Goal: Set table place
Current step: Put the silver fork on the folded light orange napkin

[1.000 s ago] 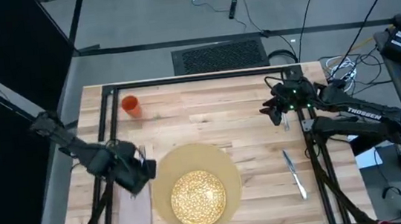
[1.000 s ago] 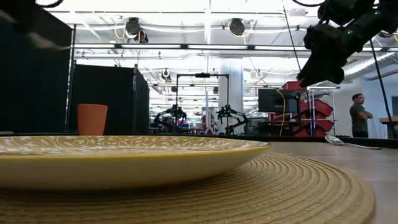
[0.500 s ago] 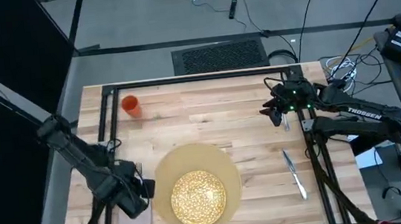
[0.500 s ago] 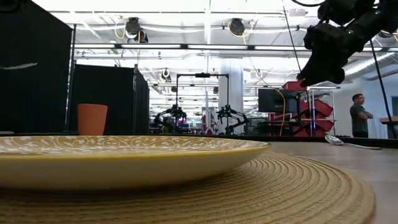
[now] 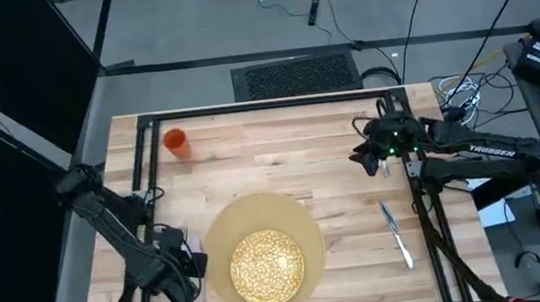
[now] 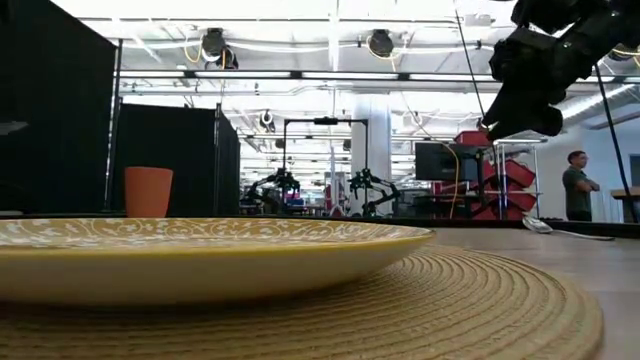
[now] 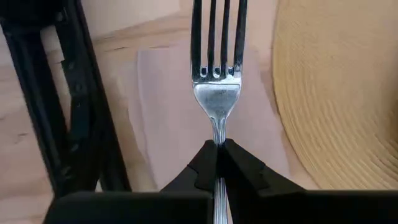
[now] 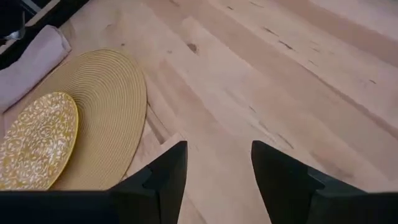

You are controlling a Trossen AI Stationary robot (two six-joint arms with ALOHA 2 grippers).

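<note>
The gold-speckled plate (image 5: 267, 266) sits on the round tan mat (image 5: 257, 223) near the table's front edge. Left of the mat lies the pinkish napkin (image 7: 168, 106), flat on the wood. My left gripper (image 5: 187, 265) hovers over the napkin, shut on a steel fork (image 7: 217, 68) whose tines point away from it. The orange cup (image 5: 176, 143) stands at the far left. Steel cutlery (image 5: 395, 233) lies right of the mat. My right gripper (image 8: 214, 168) hangs open above bare wood at the table's right, with nothing between its fingers. My left gripper pinches the fork's handle (image 7: 217, 146) just behind the tine head, between its two fingertips. The fingers lie along the fork, whose tines stick out ahead of them over the napkin. Whether the fork touches the napkin cannot be told.
Black rails of the table frame (image 7: 74, 93) run close beside the napkin's left edge and under the right arm (image 5: 415, 171). Bare planks lie between the cup and the mat. A person (image 6: 575, 190) stands far off in the room.
My left gripper has carried the fork toward the table's near edge, along the napkin beside the mat, staying shut on it. The plate, mat and cup have kept still.
</note>
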